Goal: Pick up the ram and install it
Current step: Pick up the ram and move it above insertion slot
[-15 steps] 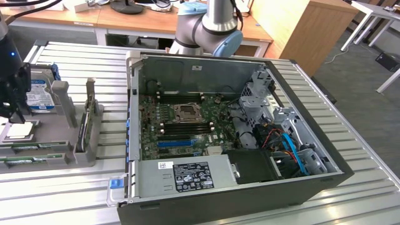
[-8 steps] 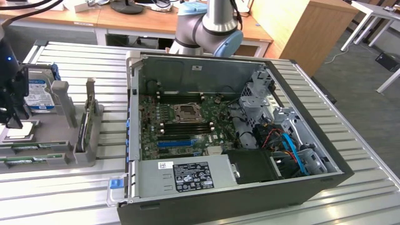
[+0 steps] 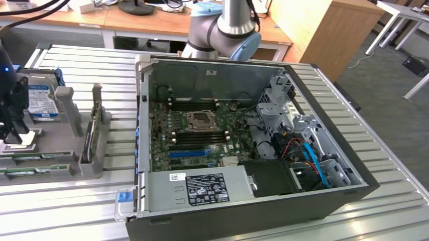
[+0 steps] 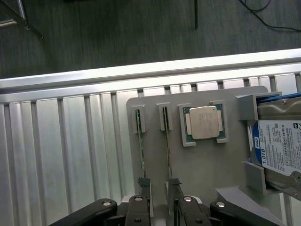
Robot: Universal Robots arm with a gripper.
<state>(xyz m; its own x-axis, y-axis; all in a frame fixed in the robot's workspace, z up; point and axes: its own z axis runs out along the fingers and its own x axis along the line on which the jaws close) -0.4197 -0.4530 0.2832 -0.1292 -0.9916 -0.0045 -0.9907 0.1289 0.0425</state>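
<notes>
Arm (image 3: pixel 224 30) extended, claw (image 4: pixel 162 214) facing down, jaws slightly apart.

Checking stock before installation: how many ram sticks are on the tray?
2, side by side on edge in the gray tray: the outer stick, and the inner stick next to the processor.

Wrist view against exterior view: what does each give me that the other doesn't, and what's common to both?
Wrist view adds a straight-down look at the CPU chip in its tray recess, plus dark floor with cables beyond the table. Exterior view adds the open computer case, its motherboard, blue slot and power supply. Both share the gray parts tray, two ram sticks standing on edge in it, the hard drive, and the open gripper above the tray.
</notes>
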